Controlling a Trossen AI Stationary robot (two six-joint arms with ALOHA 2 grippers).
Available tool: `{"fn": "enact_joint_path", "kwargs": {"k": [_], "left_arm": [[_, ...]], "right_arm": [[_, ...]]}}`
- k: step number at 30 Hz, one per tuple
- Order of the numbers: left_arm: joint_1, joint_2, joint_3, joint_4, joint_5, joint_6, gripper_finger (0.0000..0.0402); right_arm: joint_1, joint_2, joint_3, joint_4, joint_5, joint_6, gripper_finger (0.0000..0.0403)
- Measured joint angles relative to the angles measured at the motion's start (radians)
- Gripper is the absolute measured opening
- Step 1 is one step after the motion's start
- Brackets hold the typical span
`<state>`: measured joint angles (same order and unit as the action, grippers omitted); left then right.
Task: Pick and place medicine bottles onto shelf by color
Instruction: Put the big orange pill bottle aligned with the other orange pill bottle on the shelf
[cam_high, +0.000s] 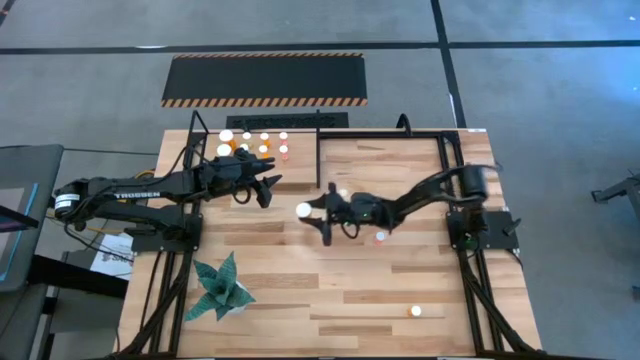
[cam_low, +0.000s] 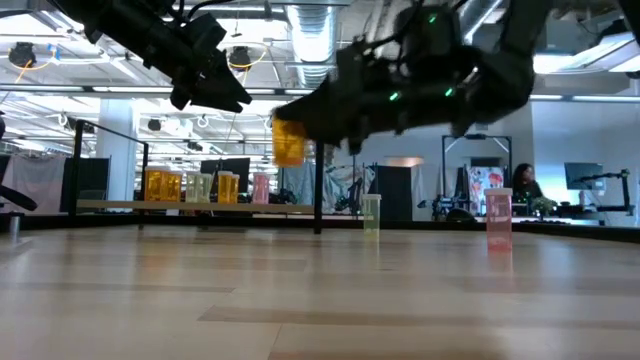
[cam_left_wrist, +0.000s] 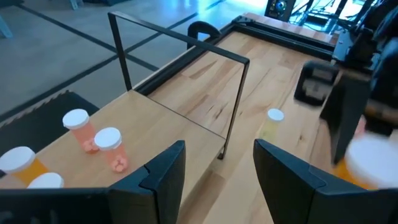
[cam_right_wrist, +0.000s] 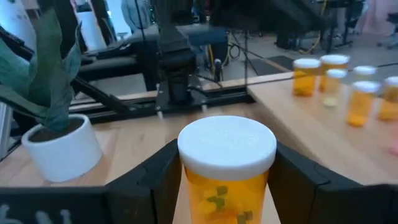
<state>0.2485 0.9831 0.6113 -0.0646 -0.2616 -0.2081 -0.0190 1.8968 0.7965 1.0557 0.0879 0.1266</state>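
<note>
High view: right gripper (cam_high: 312, 212) at frame centre, clamped on white-capped orange bottle (cam_high: 303, 210); pale plank tabletop (cam_high: 330, 290).
Low view: translucent cylinder lifted, upper centre.
Left wrist view: left gripper (cam_left_wrist: 214, 165) parted, empty.
Right wrist view: smooth round cap between fingers (cam_right_wrist: 298, 177).

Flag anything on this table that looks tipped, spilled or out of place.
Nothing looks tipped or spilled. The bottles on the shelf stand upright, as do the stray bottles on the table. The right end effector holds an orange bottle upright.
</note>
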Motion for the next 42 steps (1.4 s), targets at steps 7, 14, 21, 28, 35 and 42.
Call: {"fn": "enact_joint_path", "kwargs": {"k": [7, 14, 21, 28, 35, 42], "left_arm": [[-0.009, 0.0, 0.0, 0.0, 0.02, -0.003, 0.0176], [-0.035, 0.0, 0.0, 0.0, 0.02, -0.001, 0.0176], [-0.053, 0.0, 0.0, 0.001, 0.02, 0.002, 0.0176], [-0.067, 0.0, 0.0, -0.014, 0.019, 0.002, 0.0176], [-0.074, 0.0, 0.0, -0.015, 0.013, 0.002, 0.0176], [-0.074, 0.0, 0.0, -0.013, 0.012, 0.002, 0.0176]], "right_arm": [[0.006, 0.239, 0.163, 0.137, -0.032, 0.042, 0.0219], [0.026, 0.408, 0.352, 0.121, -0.085, 0.076, 0.0219], [0.053, 0.509, 0.471, 0.094, -0.124, 0.078, 0.0218], [0.051, 0.53, 0.5, 0.085, -0.127, 0.089, 0.022], [0.052, 0.53, 0.5, 0.028, -0.124, 0.075, 0.022], [0.054, 0.53, 0.5, -0.009, -0.118, 0.036, 0.022]]}}
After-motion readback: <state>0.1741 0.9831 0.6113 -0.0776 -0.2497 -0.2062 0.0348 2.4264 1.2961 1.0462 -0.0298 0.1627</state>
